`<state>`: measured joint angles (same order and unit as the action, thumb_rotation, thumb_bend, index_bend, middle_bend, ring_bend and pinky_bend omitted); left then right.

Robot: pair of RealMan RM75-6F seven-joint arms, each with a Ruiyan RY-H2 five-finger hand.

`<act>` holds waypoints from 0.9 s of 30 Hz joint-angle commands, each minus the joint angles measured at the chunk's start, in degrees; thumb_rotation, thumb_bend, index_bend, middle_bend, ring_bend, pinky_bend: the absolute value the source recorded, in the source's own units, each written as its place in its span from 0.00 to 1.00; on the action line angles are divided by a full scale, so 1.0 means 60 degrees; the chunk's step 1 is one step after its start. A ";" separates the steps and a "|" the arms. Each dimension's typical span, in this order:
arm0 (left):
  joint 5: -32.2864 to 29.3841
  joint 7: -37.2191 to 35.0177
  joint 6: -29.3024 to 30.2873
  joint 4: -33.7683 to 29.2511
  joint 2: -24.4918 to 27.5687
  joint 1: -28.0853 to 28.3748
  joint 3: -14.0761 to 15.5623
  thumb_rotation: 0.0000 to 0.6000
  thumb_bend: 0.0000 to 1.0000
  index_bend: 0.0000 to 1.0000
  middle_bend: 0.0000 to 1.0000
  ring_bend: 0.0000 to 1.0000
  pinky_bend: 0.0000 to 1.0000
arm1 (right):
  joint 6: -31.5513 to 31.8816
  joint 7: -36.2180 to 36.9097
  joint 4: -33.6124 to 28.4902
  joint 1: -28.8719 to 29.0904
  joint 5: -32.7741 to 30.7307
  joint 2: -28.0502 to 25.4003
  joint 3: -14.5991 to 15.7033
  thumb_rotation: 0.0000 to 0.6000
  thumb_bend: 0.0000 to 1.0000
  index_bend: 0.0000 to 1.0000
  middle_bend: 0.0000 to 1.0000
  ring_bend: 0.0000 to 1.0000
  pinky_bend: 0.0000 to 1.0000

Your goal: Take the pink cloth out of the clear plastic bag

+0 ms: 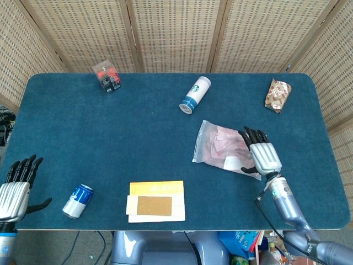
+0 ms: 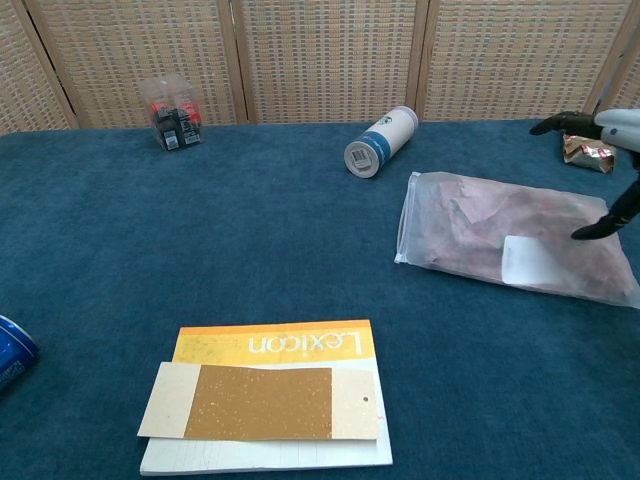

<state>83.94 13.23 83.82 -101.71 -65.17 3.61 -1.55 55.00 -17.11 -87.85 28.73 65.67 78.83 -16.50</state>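
**Inspector A:** The head view takes in the whole table (image 1: 66, 143). The clear plastic bag (image 1: 220, 149) lies flat right of centre with the pink cloth (image 1: 226, 141) still sealed inside it. The right hand (image 1: 262, 154) hovers over the bag's right end, fingers spread and straight, gripping nothing. The left hand (image 1: 16, 185) sits at the table's near left edge, fingers fanned, empty.

**Inspector B:** The chest view shows no left hand at all. Of the right hand (image 2: 605, 175) only dark fingertips and a thumb enter at the right edge; whether they touch the bag (image 2: 520, 245) cannot be told. This view does show a white label patch on the bag and the cloth (image 2: 490, 220) crumpled beneath the film.

**Inspector A:** Cut off?

**Inspector B:** The blue can (image 2: 12, 355) is clipped at the left edge here and whole in the head view (image 1: 77, 200). The foil packet (image 2: 588, 152) is partly hidden behind the fingers. The booklet (image 2: 275, 400) reads "Lexicon", upside down, legible only here. The white cup (image 1: 195, 95) lies on its side; the clear box (image 1: 107, 75) holds contents too small to identify.
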 commanded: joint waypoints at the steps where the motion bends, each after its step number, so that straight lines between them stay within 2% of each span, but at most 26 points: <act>1: -0.0108 0.0039 -0.0050 0.0035 -0.0009 0.0039 -0.0057 1.00 0.01 0.00 0.00 0.00 0.00 | -0.0820 -0.1047 0.0662 0.0838 -0.1375 0.0632 -0.0261 1.00 0.00 0.00 0.00 0.00 0.00; 9: -0.0293 0.0047 -0.0138 0.0068 -0.0025 0.0103 -0.0124 1.00 0.01 0.00 0.00 0.00 0.00 | -0.1373 -0.2498 0.1483 0.1796 -0.3430 0.1342 -0.0022 1.00 0.00 0.00 0.00 0.00 0.00; 17: -0.0342 0.0098 -0.0126 0.0061 -0.0056 0.0123 -0.0140 1.00 0.01 0.00 0.00 0.00 0.00 | -0.1459 -0.2993 0.2117 0.2300 -0.4568 0.1724 0.0157 1.00 0.00 0.00 0.00 0.00 0.00; 23: -0.0385 0.0133 -0.0151 0.0080 -0.0080 0.0141 -0.0136 1.00 0.01 0.00 0.00 0.00 0.00 | -0.1661 -0.2976 0.2621 0.2531 -0.4990 0.1891 0.0256 1.00 0.00 0.00 0.00 0.00 0.00; 24: -0.0402 0.0143 -0.0182 0.0084 -0.0088 0.0156 -0.0133 1.00 0.01 0.00 0.00 0.00 0.00 | -0.1648 -0.2927 0.2710 0.2566 -0.4977 0.1938 0.0270 1.00 0.00 0.00 0.02 0.02 0.02; 26: -0.0409 0.0152 -0.0199 0.0090 -0.0096 0.0170 -0.0132 1.00 0.01 0.00 0.00 0.00 0.00 | -0.1599 -0.2865 0.2825 0.2604 -0.4910 0.2001 0.0294 1.00 0.00 0.02 0.11 0.12 0.15; 27: -0.0421 0.0160 -0.0205 0.0095 -0.0102 0.0178 -0.0136 1.00 0.01 0.00 0.00 0.00 0.00 | -0.1541 -0.2803 0.2909 0.2626 -0.4830 0.2052 0.0303 1.00 0.00 0.08 0.20 0.21 0.27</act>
<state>81.46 14.18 82.61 -101.16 -65.76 4.66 -2.35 45.45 -34.30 -70.81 44.27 36.27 90.80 -14.80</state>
